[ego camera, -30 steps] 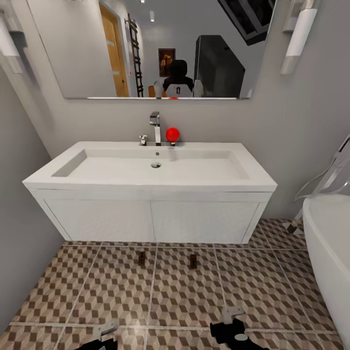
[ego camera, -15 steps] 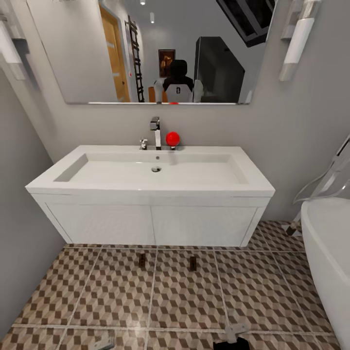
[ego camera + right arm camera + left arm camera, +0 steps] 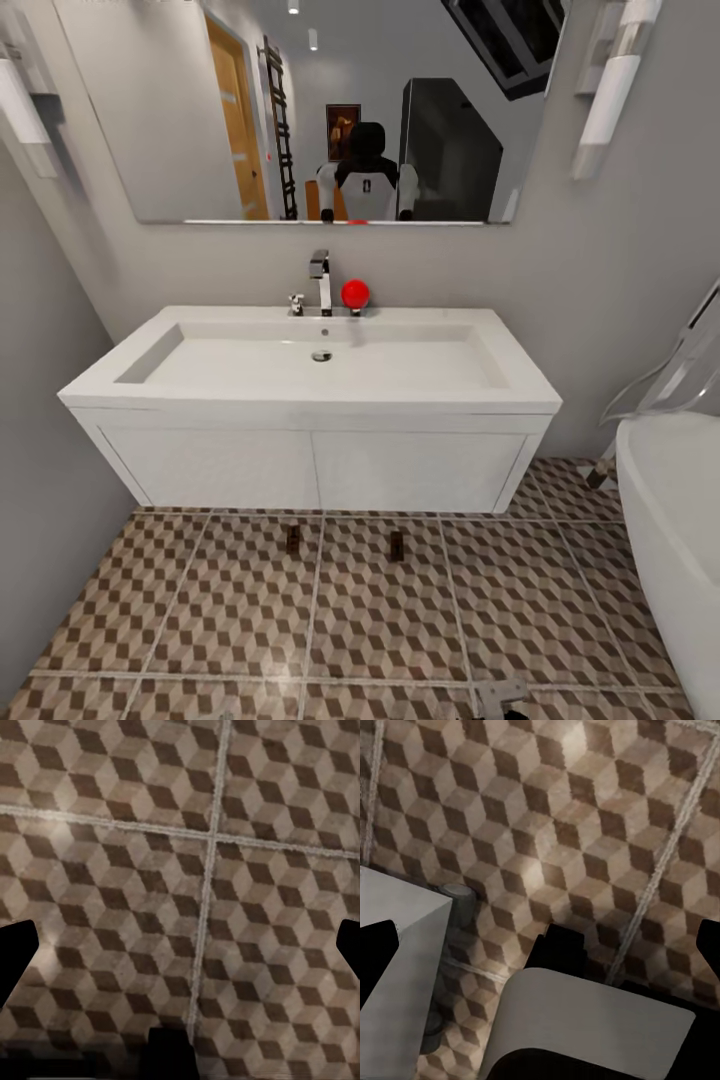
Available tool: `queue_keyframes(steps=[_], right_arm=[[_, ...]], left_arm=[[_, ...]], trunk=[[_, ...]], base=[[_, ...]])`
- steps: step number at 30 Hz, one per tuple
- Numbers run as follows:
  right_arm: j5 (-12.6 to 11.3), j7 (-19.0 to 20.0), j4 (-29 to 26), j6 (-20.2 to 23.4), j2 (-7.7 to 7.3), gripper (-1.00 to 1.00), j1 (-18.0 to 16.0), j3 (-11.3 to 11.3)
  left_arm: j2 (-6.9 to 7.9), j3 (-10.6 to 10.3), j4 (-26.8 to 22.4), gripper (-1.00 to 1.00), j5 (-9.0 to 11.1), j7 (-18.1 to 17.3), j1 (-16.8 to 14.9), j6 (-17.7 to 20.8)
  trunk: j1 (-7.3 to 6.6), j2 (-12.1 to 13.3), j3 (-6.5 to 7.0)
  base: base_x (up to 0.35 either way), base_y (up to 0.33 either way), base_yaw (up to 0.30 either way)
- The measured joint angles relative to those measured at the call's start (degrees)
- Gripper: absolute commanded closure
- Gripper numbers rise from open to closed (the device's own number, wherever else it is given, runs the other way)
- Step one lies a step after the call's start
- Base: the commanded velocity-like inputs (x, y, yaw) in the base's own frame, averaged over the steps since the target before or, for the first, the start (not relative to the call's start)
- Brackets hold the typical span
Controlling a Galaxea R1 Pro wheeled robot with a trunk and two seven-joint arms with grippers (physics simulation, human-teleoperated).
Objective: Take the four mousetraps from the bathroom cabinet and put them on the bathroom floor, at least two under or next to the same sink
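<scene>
Two mousetraps (image 3: 292, 540) (image 3: 397, 545) lie on the floor (image 3: 240, 620) just in front of the vanity, under the front edge of the sink (image 3: 320, 365) and well apart from each other; that spot looks chosen to meet the demand that at least two sit under or next to the same sink; so this part of the task seems done, and two more traps are probably left to fetch from the cabinet.

Each trap reads as a small dark brown slab, narrow and upright in the head view, with something darker on top; wire detail is too small to tell.

The right end effector (image 3: 500, 697) barely shows at the bottom edge of the head view, a pale finger over the tiles. In the right wrist view its dark fingertips (image 3: 16, 960) stand at opposite edges with bare tile between: spread wide, holding nothing. In the left wrist view the left fingertips (image 3: 376, 960) sit likewise far apart over tile, empty too.

A red ball (image 3: 355, 293) rests beside the tap (image 3: 320, 280); the bathtub (image 3: 670, 520) is at right.
</scene>
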Motion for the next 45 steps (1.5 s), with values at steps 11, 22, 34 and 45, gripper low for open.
queue_keyframes(steps=[11,22,34,45], right_arm=[[0.0,-3.0,0.7,0.0,-0.68,-1.0,1.0,0.0],[0.0,-4.9,1.2,0.1,-0.49,-1.0,2.7,0.0],[0.4,-4.9,1.3,0.2,-0.24,-1.0,4.2,0.0],[0.7,-4.8,1.7,0.3,-0.16,-1.0,7.2,0.0]], left_arm=[[0.02,0.0,0.0,-1.0,0.0,0.0,0.8,0.0],[-0.15,0.0,0.0,-1.0,0.0,0.0,2.3,0.0],[-0.49,0.0,0.0,-1.0,0.0,-0.1,5.0,0.0],[-0.62,0.0,0.0,-1.0,0.1,-0.1,8.0,0.2]], trunk=[[-2.42,4.4,1.98],[-4.83,8.8,3.95],[-7.47,13.6,6.1],[-9.89,18.1,8.08]], base=[[0.0,0.0,0.0],[0.0,0.0,0.0],[0.0,0.0,0.0],[0.0,0.0,0.0]])
